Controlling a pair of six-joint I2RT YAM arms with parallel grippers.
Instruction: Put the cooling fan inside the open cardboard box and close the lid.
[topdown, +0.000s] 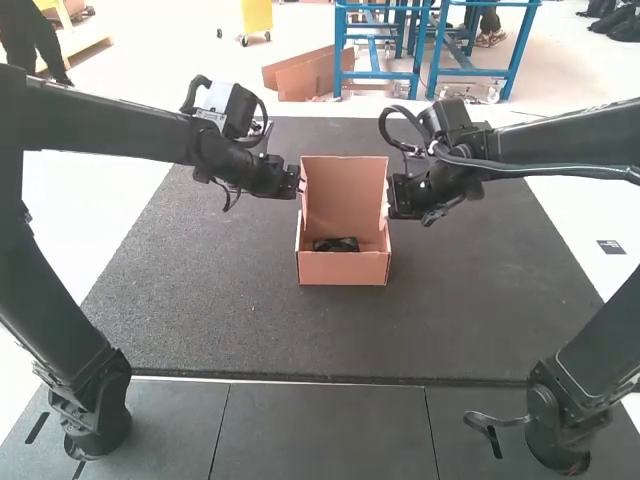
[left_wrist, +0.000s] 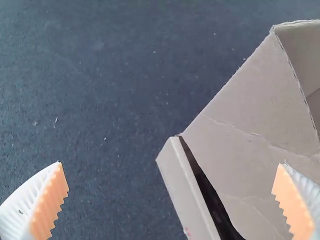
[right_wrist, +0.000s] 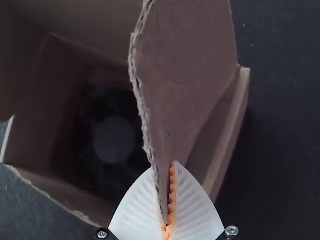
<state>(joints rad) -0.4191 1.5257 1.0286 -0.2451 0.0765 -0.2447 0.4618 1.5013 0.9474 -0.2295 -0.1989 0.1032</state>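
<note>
The cardboard box (topdown: 343, 262) stands in the middle of the mat with its lid (topdown: 343, 185) upright at the back. The black cooling fan (topdown: 335, 244) lies on the box floor and looks dark and round in the right wrist view (right_wrist: 112, 140). My right gripper (topdown: 392, 203) is at the box's right side, shut on the lid's side flap (right_wrist: 185, 85), with its fingers (right_wrist: 187, 205) pinching the cardboard edge. My left gripper (topdown: 293, 185) is at the lid's left edge, open, its fingers (left_wrist: 47, 200) wide apart around the left flap (left_wrist: 240, 150).
The dark mat (topdown: 200, 290) spreads around the box, with white floor beyond it on both sides. The two arm bases (topdown: 90, 400) stand at the near corners.
</note>
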